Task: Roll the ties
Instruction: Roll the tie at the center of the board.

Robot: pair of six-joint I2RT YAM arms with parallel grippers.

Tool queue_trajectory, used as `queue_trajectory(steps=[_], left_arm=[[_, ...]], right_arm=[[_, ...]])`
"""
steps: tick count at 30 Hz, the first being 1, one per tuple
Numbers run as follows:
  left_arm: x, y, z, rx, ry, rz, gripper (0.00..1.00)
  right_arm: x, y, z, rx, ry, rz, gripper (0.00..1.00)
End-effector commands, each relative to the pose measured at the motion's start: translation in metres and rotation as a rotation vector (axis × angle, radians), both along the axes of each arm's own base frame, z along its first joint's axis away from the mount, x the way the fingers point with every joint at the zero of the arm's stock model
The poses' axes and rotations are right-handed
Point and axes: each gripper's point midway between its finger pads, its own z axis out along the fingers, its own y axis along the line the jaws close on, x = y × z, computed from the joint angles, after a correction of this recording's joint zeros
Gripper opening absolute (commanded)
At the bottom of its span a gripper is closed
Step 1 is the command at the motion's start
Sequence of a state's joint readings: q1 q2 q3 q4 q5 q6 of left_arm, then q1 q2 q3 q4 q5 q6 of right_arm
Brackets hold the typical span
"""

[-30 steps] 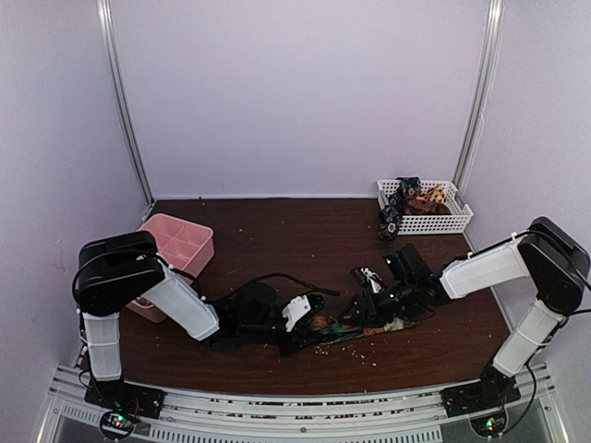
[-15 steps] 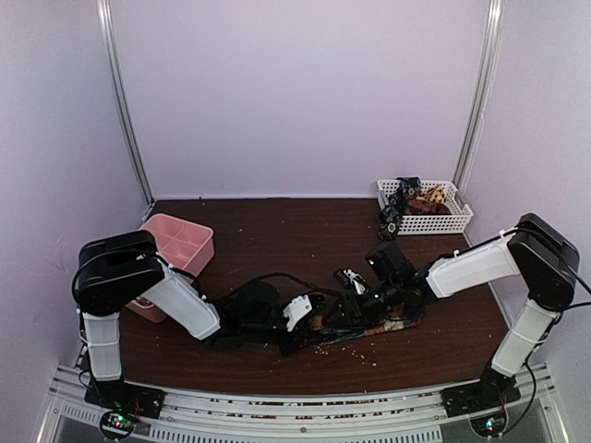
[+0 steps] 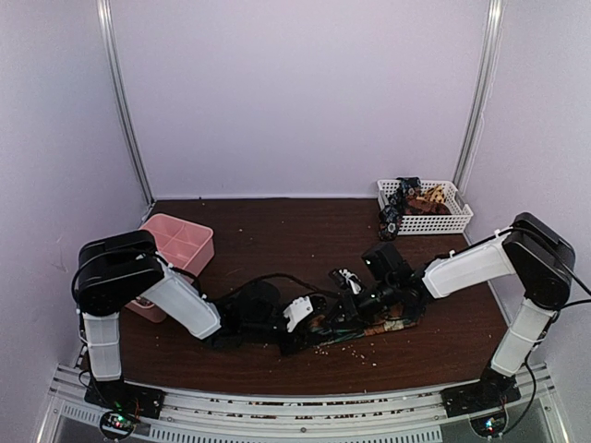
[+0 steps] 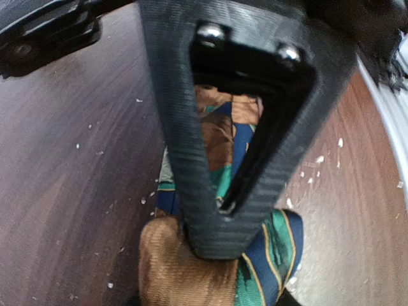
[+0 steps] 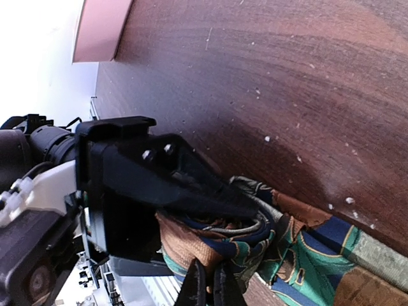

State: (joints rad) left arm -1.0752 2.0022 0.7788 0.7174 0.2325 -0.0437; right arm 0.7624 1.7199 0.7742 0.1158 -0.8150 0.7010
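Where the two arms meet in the lower centre of the top view, the tie [image 3: 367, 329] lies on the dark wooden table [image 3: 277, 231]. It runs as a short, crumpled strip toward the right. Its left end is bunched up between the left gripper [image 3: 309, 330] and the right gripper [image 3: 337, 318], which sit just beside each other.

Seen from the left wrist, the right gripper has a black finger narrowing to a single tip, pressed on a fold of the tie [image 4: 191, 274]. The brown, green and dark blue cloth fills the lower middle of the frame and also shows through the opening higher up in the finger. Pale crumbs [image 4: 319, 159] are scattered over the wood on both sides.

The right wrist view shows the same bunch from the other side. The left gripper [image 5: 242, 207] comes in from the left with its point buried in the rumpled tie [image 5: 306, 255], which trails off to the lower right corner. At the bottom edge the right gripper [image 5: 207, 280] has its fingers drawn together with only a sliver between them, and their tips nip the brown fold of the cloth.

In the upper right of the top view a white basket [image 3: 452, 221] holds other ties [image 3: 411, 198] in a dark bundle, one hanging over its left rim. A pink tray [image 3: 199, 254] sits at the left edge of the table, well apart from the grippers.
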Motion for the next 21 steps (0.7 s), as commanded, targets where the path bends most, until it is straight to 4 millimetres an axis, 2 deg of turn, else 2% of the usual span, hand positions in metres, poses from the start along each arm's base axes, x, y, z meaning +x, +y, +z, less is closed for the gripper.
queue_trajectory(steps=[1,3,7,14,21], left_arm=[[-0.003,0.026,-0.025,0.124,-0.003,0.032,0.57],[0.0,0.026,-0.009,0.074,-0.039,0.043,0.65],[0.004,0.024,0.011,0.008,-0.093,0.057,0.7],[0.002,0.015,0.019,-0.052,-0.119,0.047,0.76],[0.0,-0.015,0.021,-0.094,-0.121,0.016,0.79]], right_arm=[[-0.008,-0.014,-0.029,-0.089,0.038,-0.009,0.0],[-0.007,-0.021,-0.035,-0.104,0.044,-0.02,0.0],[-0.005,-0.036,-0.046,-0.13,0.055,-0.044,0.0],[-0.008,-0.059,-0.065,-0.192,0.067,-0.064,0.0],[-0.011,-0.073,-0.078,-0.272,0.037,-0.059,0.0]])
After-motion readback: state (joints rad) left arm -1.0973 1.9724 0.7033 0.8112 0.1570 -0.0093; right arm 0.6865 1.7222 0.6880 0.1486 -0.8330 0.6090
